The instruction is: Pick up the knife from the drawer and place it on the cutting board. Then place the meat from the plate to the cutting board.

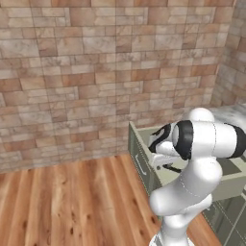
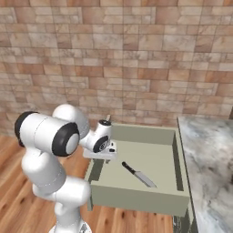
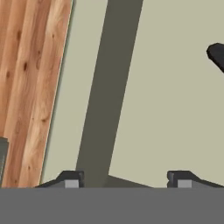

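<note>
Knife pickup is the step in hand, and nothing is gripped yet. Going left to right in the right base view: the hand hangs over the left edge of the open drawer, above its side wall, with its fingers spread wide and empty; in the hand view the two fingertips stand well apart with the drawer wall running up between them. The knife lies flat on the pale drawer floor to the right of the hand, near the middle, black handle toward the far left and blade pointing to the near right. The marbled worktop lies at the far right.

To do this well, I judge the hand should travel right until it is over the black handle, turn so the fingers straddle the handle across its width, then descend straight down and close. Gripping the handle rather than the thin blade should give a firmer hold.
</note>
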You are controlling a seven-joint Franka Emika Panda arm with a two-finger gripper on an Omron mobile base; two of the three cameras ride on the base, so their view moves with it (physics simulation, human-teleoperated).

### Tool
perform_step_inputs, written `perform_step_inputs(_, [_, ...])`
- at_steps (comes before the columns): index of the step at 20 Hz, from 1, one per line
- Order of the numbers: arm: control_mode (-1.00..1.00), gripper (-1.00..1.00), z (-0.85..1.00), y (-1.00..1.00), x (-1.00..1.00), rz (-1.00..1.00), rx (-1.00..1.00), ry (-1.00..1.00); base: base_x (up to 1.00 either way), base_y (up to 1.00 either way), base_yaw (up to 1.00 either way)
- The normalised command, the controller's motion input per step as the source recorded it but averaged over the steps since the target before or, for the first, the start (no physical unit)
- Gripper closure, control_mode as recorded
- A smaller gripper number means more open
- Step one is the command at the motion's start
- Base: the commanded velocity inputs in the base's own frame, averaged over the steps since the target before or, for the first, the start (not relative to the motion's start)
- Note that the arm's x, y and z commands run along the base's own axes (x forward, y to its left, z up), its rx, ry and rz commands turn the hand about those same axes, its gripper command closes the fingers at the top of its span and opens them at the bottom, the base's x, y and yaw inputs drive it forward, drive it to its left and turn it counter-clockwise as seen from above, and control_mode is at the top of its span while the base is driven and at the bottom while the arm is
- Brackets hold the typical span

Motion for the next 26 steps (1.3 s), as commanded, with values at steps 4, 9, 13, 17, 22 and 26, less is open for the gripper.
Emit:
perform_step_inputs(4, [-1.00,-1.00,-0.02,0.55,0.00,0.00,0.00,0.00,0.00,0.00,0.00])
perform_step_inputs(9, [-1.00,-1.00,0.10,0.01,-0.01,-0.02,0.00,0.00,0.00,0.00,0.00])
perform_step_inputs(13, [-1.00,-1.00,0.45,-0.28,-0.02,0.00,0.00,0.00,0.00,0.00,0.00])
perform_step_inputs(17, [-1.00,-1.00,0.69,-0.25,-0.03,0.00,0.00,-0.01,0.00,0.00,0.00])
perform_step_inputs(22, [-1.00,-1.00,0.12,-0.47,0.00,0.00,0.00,-0.01,0.00,0.00,0.00])
perform_step_inputs(26, [-1.00,-1.00,-0.02,-0.67,0.02,0.02,0.00,0.00,0.00,0.00,0.00])
